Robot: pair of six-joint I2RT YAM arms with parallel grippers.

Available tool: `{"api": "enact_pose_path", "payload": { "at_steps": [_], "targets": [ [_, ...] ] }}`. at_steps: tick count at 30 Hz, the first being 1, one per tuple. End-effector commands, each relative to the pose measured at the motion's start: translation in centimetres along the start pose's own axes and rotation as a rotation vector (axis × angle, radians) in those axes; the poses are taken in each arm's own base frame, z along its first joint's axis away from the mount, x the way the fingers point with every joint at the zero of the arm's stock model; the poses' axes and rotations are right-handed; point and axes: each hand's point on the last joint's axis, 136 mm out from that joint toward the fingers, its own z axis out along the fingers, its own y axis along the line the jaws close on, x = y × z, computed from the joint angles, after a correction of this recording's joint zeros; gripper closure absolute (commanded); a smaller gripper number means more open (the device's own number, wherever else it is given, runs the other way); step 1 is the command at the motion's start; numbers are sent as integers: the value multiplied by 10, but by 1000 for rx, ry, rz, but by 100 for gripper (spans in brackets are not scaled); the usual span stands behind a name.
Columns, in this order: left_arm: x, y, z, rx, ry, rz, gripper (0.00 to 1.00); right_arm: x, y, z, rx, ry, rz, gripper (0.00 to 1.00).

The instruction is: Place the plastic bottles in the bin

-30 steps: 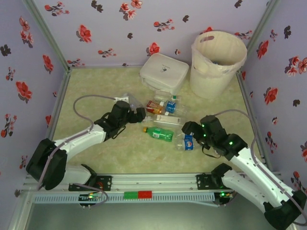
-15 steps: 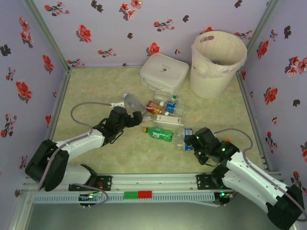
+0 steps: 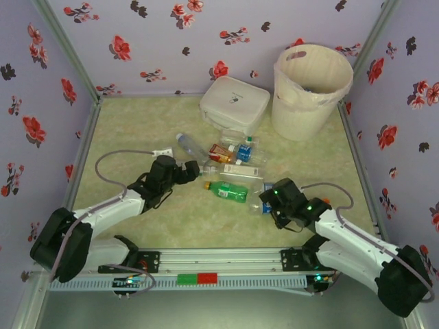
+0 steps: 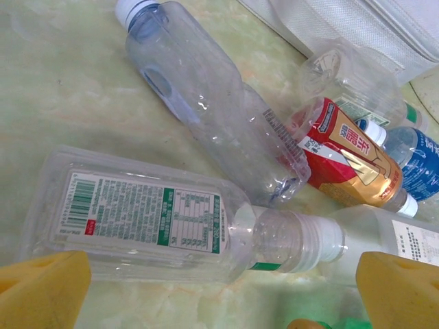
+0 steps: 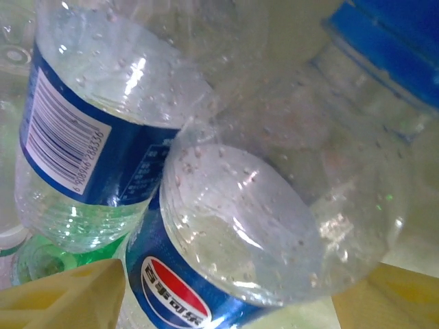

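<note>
Farther back from the bin [image 3: 302, 116] than before, the left hand [image 3: 195, 170] hangs released while the right hand [image 3: 268, 199] straddles a Pepsi bottle [image 5: 226, 226], its grip impossible to tell.

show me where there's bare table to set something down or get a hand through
Bare table: the far-left stretch between the left wall and the case; the near strip between the green bottle and the rail. Crowded: the bottle pile from the case to the left claw and right claw. Little gap between case and bin.
</note>
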Motion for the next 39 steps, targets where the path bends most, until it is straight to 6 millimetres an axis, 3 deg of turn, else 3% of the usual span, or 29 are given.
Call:
{"api": "enact_pose_path", "payload": {
  "at_steps": [1,11,21,26,32,39],
  "targets": [
    [0,4,-3,-3,-5,-27,0,-11,-14,7,50,-54,-18,23],
    [-5,1,-3,0,-11,-27,0,-25,-17,13,54,-99,-22,22],
    [-8,2,-5,-5,-14,-19,0,-30,-20,10,68,-114,-66,45],
    [-21,9,-10,-13,-52,-29,0,-34,-13,-9,72,-145,-129,54],
    [-49,14,-22,-13,-130,-39,0,-46,26,-63,27,-243,-286,59],
    [-62,14,-31,-13,-152,-31,0,-60,116,-131,-18,-382,-595,61]
  ]
}}
